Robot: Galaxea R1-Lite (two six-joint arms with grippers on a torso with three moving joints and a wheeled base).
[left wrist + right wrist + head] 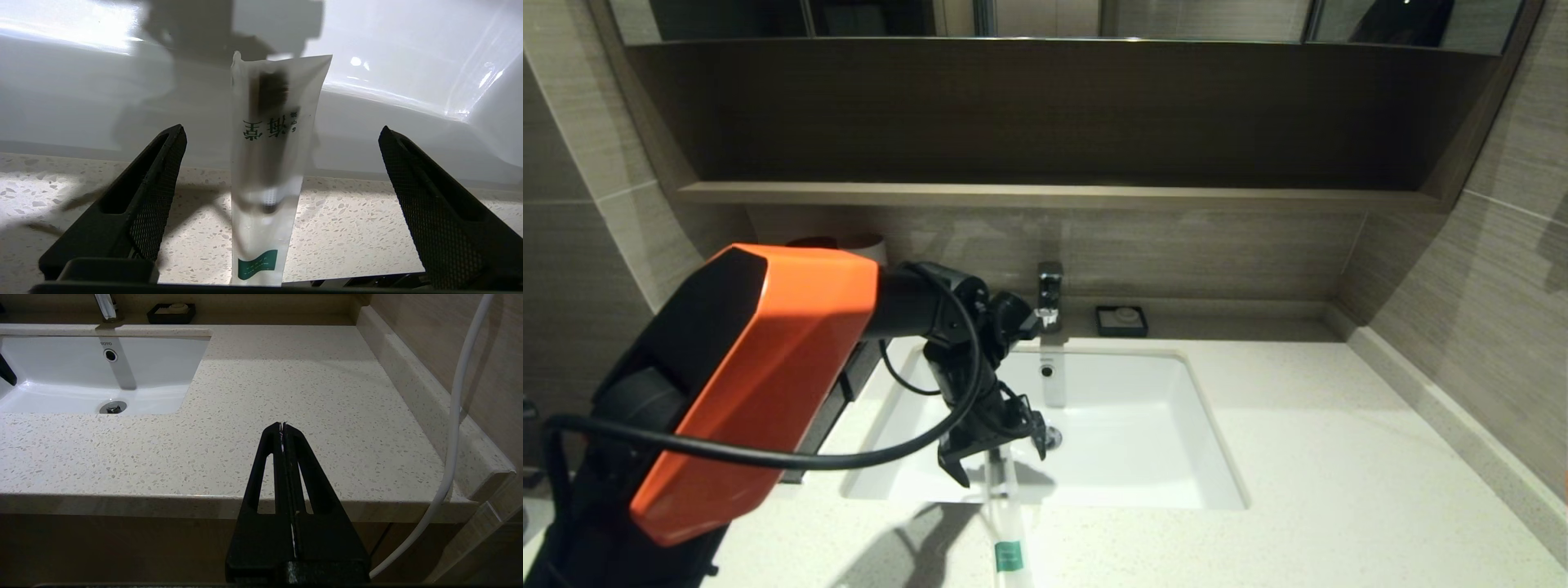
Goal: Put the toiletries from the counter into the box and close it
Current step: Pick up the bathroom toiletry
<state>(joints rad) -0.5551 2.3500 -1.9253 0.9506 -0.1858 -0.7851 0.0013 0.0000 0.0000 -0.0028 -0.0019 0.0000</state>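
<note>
One toiletry stick [1008, 531] in a translucent white wrapper with a green label band lies on the counter's [1339, 457] front strip, its far end reaching over the sink [1143, 441] rim. My left gripper [996, 457] hovers just above that end, open and empty. In the left wrist view the stick [265, 183] runs between the wide-apart fingers [155, 196], touching neither. The other two sticks are out of view. The black box [848, 384] shows only as a dark edge behind my left arm. My right gripper [282, 425] is shut and empty, parked beyond the counter's front edge.
A chrome tap [1049, 294] stands behind the sink, with a small black soap dish [1121, 320] to its right. Cups [866, 245] peek out behind my left arm. A raised kerb [1445, 416] and wall bound the counter on the right. A wooden shelf [1054, 194] runs above.
</note>
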